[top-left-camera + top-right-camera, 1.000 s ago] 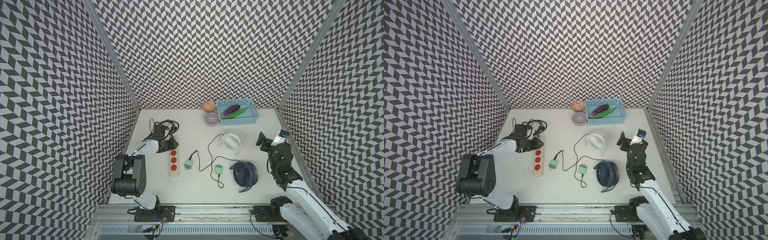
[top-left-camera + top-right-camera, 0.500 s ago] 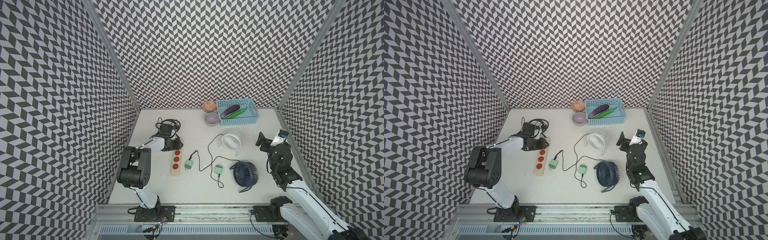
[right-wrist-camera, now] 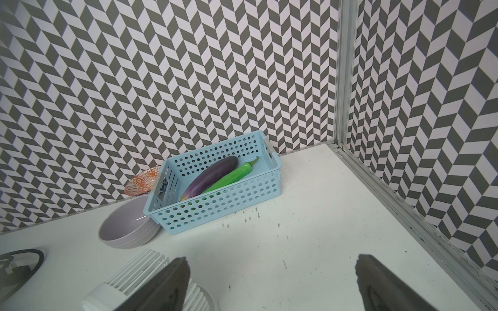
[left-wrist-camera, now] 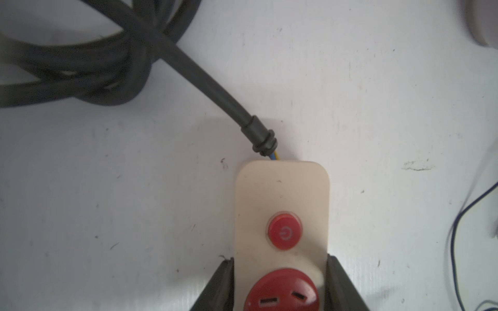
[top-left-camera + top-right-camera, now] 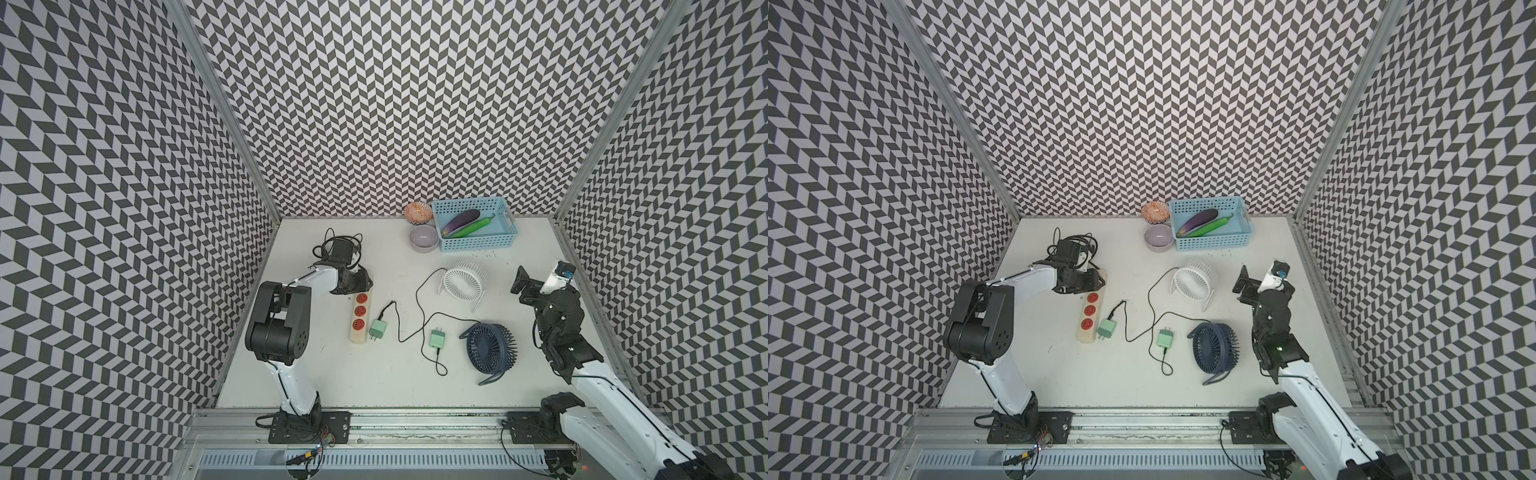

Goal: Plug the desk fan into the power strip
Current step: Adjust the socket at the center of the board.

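Though obscured from above, the left gripper (image 4: 280,272) grips the power strip (image 4: 281,194) in its wrist view (right gripper (image 3: 272,266) spread, empty).

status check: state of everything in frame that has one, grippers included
left gripper: shut on power strip, near its switch end.
right gripper: open, empty.
sockets: all empty.
green plug by the strip: unplugged, lying loose.
second green plug: unplugged, lying loose.
white fan: not plugged in.
dark blue fan: not plugged in.
blue basket: holds eggplant and green pepper.
grey bowl: empty.
patterned bowl: upright.
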